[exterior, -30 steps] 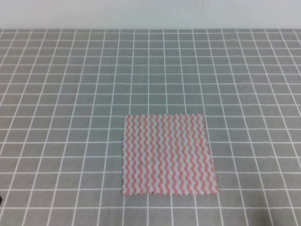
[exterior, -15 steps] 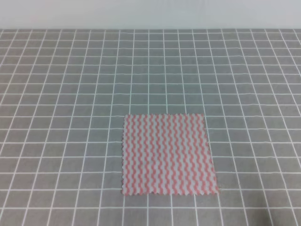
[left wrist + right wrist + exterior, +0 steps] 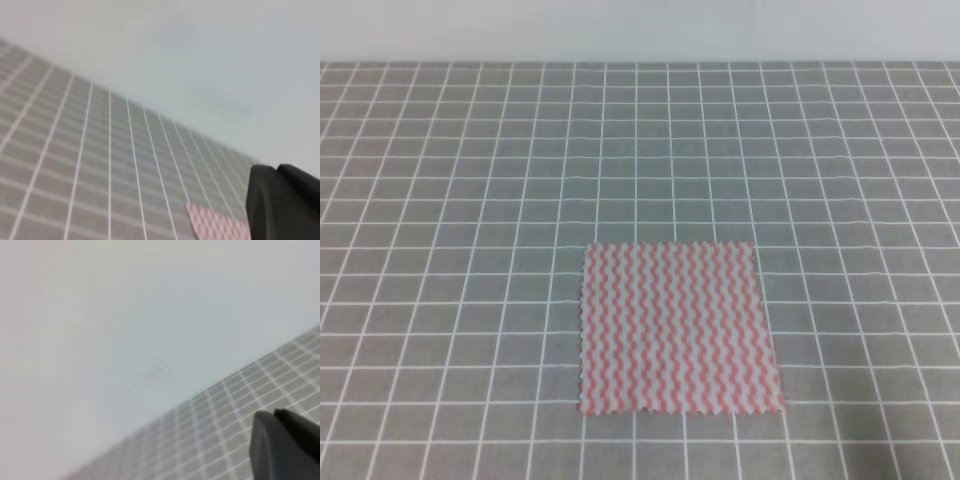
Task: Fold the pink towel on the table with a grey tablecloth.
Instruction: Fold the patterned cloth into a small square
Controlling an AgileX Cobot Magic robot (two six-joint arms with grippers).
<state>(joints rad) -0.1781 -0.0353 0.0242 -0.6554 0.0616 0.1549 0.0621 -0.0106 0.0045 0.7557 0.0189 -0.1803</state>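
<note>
My left gripper (image 3: 282,200): dark bulk at the lower right of its wrist view, fingertips out of frame, so spread or pressed together I cannot tell; my right gripper (image 3: 285,445): likewise, lower right corner. Pink towel (image 3: 678,327): flat and unfolded, lower centre of the high view, on the table with a grey tablecloth (image 3: 470,200).

pink towel (image 3: 680,328): square, pink-and-white zigzag stripes, scalloped edges | state: flat, unfolded, none of it lifted | place: on grey white-gridded bench (image 3: 470,200), just left of left pincer's dark body in its wrist view
</note>
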